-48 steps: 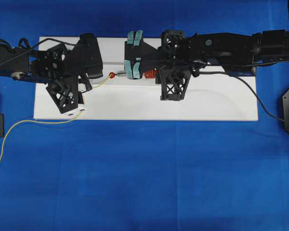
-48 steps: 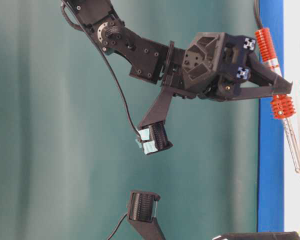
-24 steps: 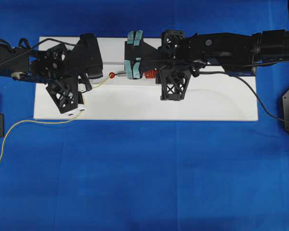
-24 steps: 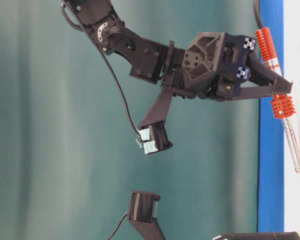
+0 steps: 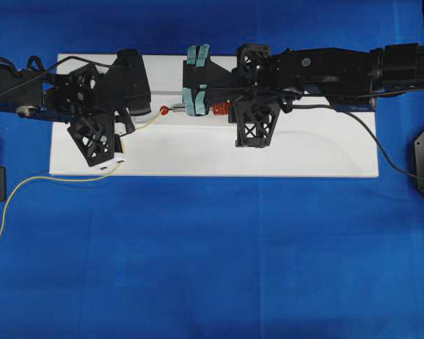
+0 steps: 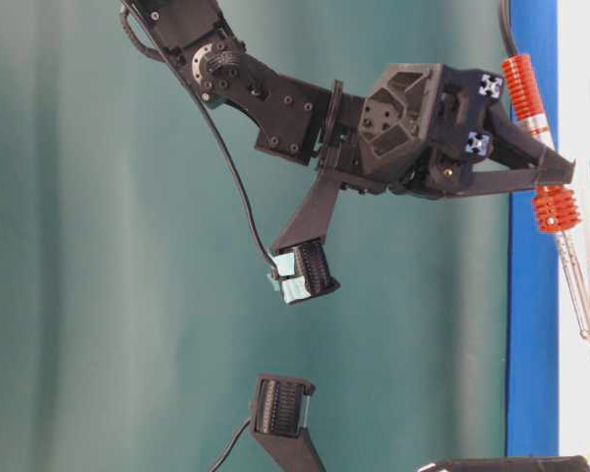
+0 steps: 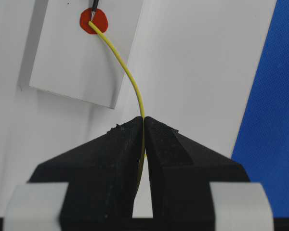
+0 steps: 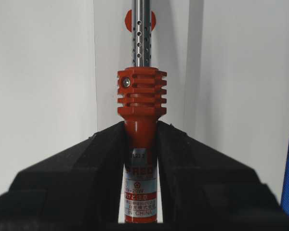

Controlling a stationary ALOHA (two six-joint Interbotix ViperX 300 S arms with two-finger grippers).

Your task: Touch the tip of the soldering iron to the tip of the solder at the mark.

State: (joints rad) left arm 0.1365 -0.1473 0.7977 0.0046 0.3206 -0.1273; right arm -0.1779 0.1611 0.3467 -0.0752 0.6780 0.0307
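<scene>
1. The left gripper [image 7: 143,126] is clamped on the yellow solder [image 7: 127,77].
2. The right gripper [image 8: 140,132] is clamped on the soldering iron [image 8: 139,139]'s orange handle.
3. The solder's tip [image 7: 91,23] meets the iron's dark tip [image 7: 94,6] on the red mark [image 7: 94,21], on the white board [image 5: 304,152].

Bright blue cloth [image 5: 212,254] covers the table, and a plain white board [image 5: 304,155] lies on it. The solder [image 7: 127,77] is thin yellow wire, ending on a red round mark [image 7: 94,21]. The soldering iron [image 8: 140,144] shows an orange-red ribbed handle with a white label printed in red, then a silver shaft dotted with small dark holes. Both arms are matte black; the right gripper [image 5: 195,79] wears pale teal tape on its camera mount. Behind, a dull green backdrop [image 6: 98,295].
</scene>
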